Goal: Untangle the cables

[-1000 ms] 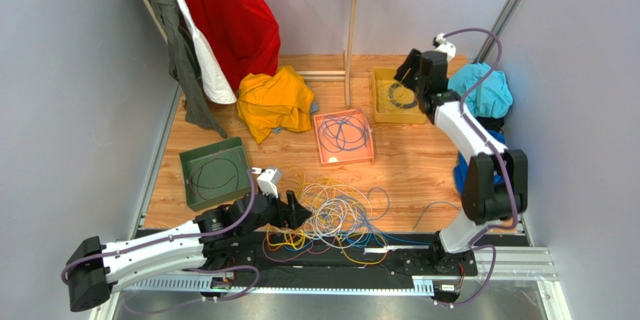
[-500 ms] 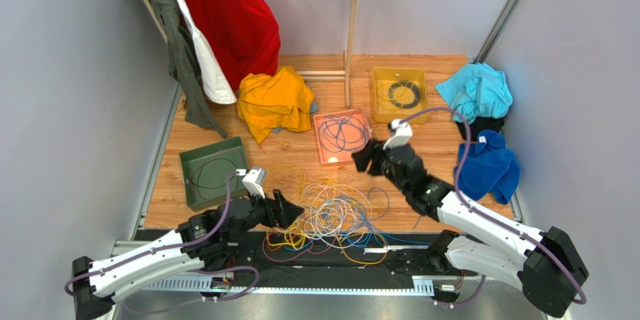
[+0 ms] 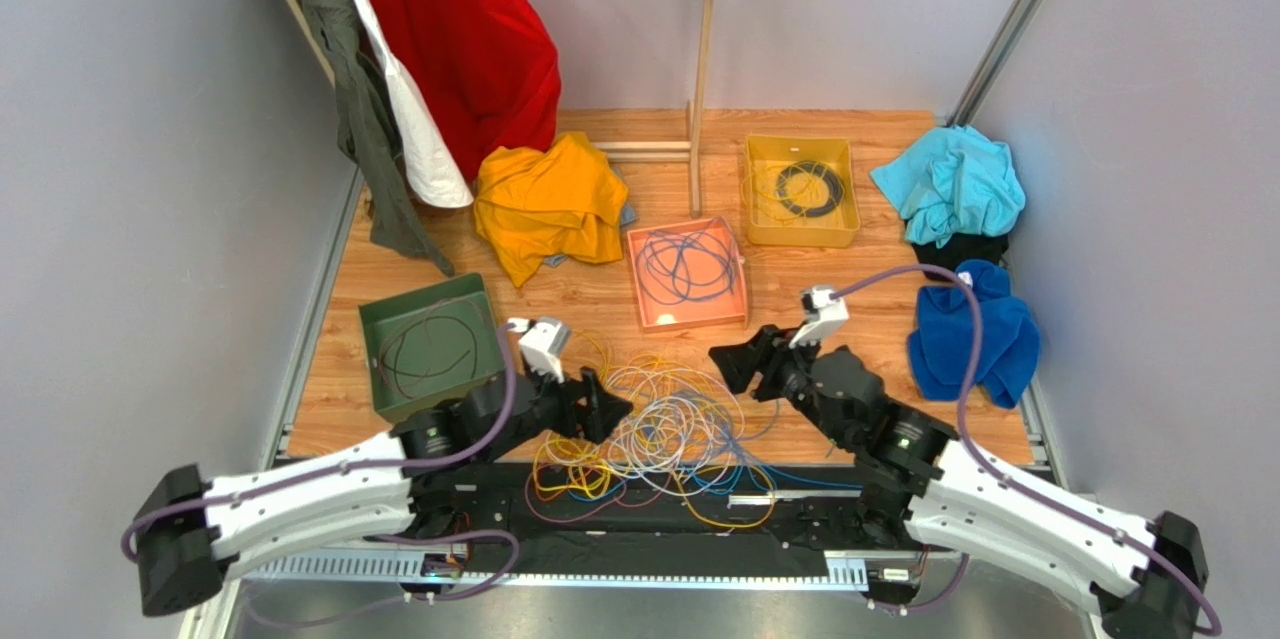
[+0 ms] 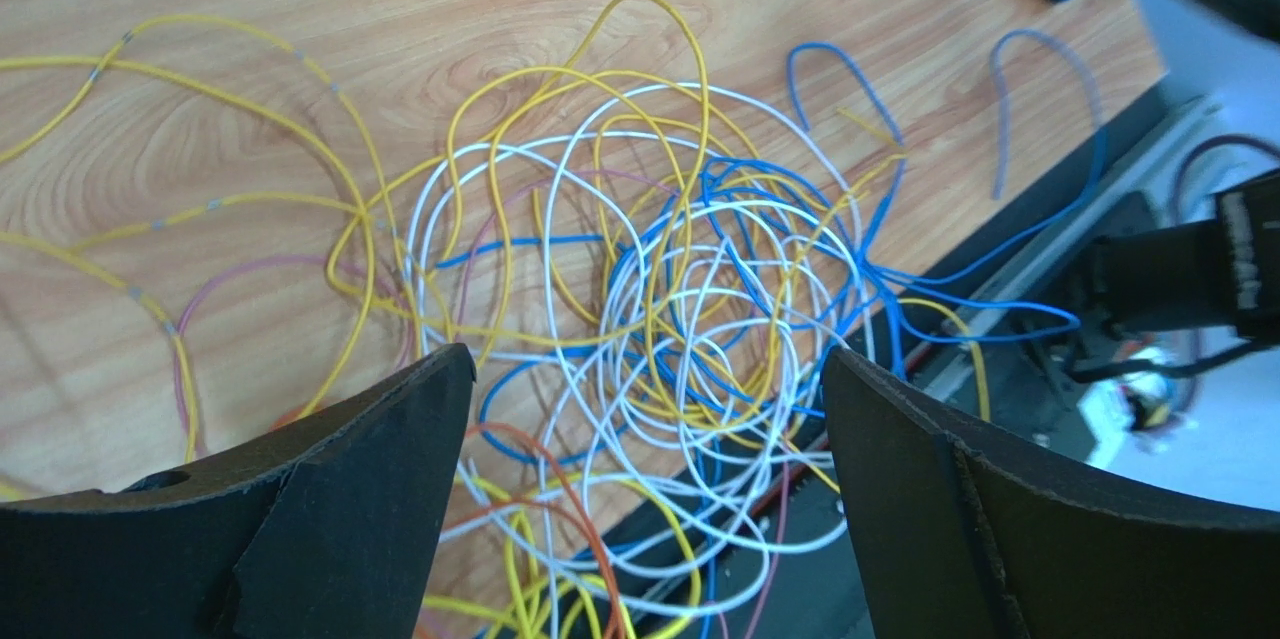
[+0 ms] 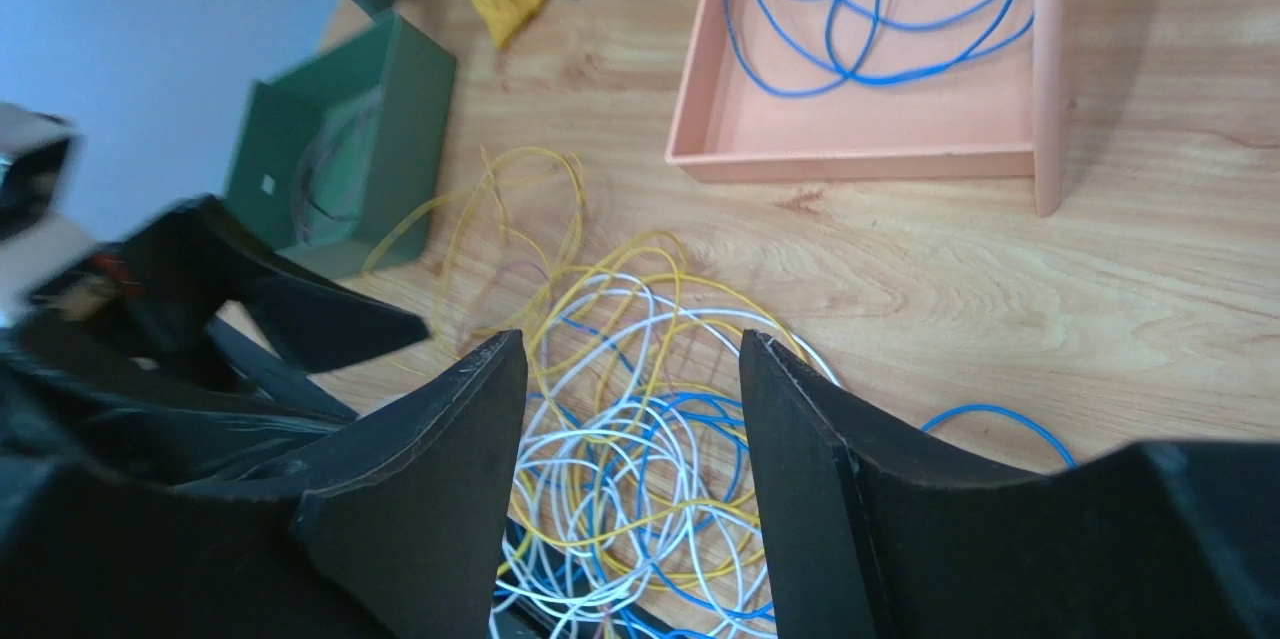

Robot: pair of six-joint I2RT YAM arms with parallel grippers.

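A tangle of thin yellow, white, blue and orange cables (image 3: 661,429) lies on the wooden table near its front edge. It fills the left wrist view (image 4: 661,309) and shows in the right wrist view (image 5: 646,429). My left gripper (image 3: 613,410) is open and empty at the tangle's left side, just above it. My right gripper (image 3: 732,365) is open and empty above the tangle's upper right edge, pointing left. Neither touches a cable that I can see.
A pink tray (image 3: 643,312) holds blue cable, a yellow tray (image 3: 756,219) holds a black coil, a green tray (image 3: 388,389) holds dark cable. An orange cloth (image 3: 549,197), blue cloths (image 3: 969,332) and a wooden stand (image 3: 699,84) are around.
My right arm has swung from the yellow tray at the back down to the tangle. My left gripper has shifted slightly right toward the tangle.
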